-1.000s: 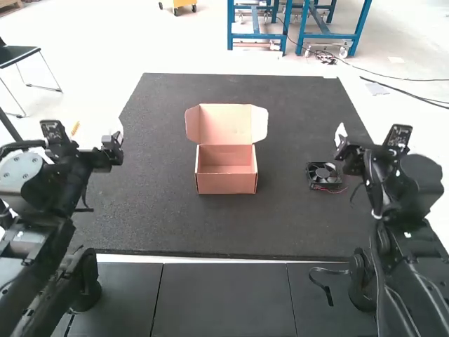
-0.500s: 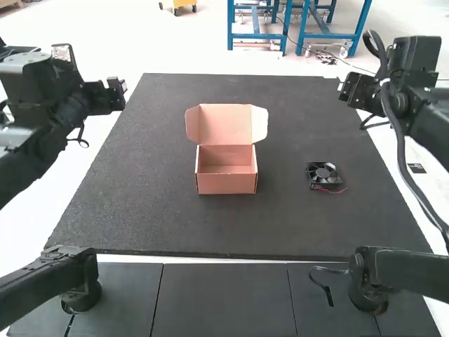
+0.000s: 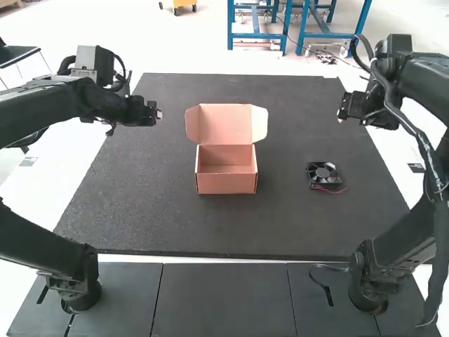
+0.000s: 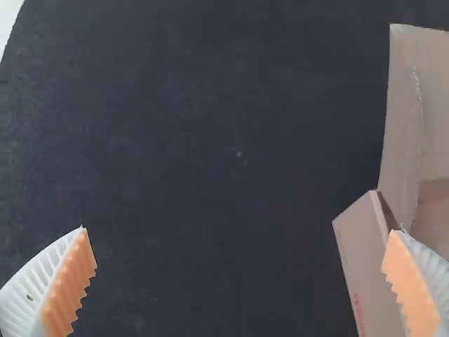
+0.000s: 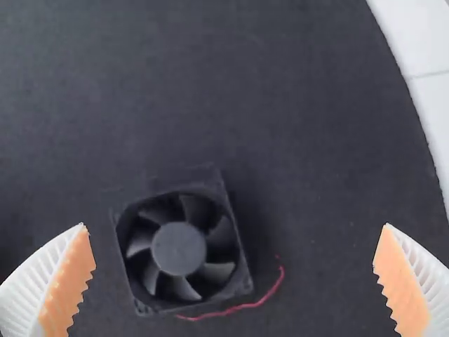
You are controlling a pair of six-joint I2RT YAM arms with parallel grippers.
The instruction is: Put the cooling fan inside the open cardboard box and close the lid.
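While both arms hang raised over the mat, nothing is grasped, so the pick-up step has not begun.

- Black mat (image 3: 140, 203) carries everything.
- Cardboard box (image 3: 226, 170) sits upright at mat centre. Its lid (image 3: 226, 125) stands open on the far side.
- Left gripper (image 3: 153, 114) hovers above the far-left part of the mat, near the lid's left flap. Its fingers are spread wide and hold nothing.
- Right gripper (image 3: 343, 112) hovers near the far-right edge, likewise spread wide and unloaded. Its wrist view looks down on the fan.
- Cooling fan (image 3: 324, 174) lies flat between the box and the right edge, apart from both. A thin red lead (image 5: 238, 303) trails beside it.

Judgement: next, the right gripper should descend, straddle the fan frame and close. There is bare mat all round the fan. The box wall is the only obstacle on the carry.
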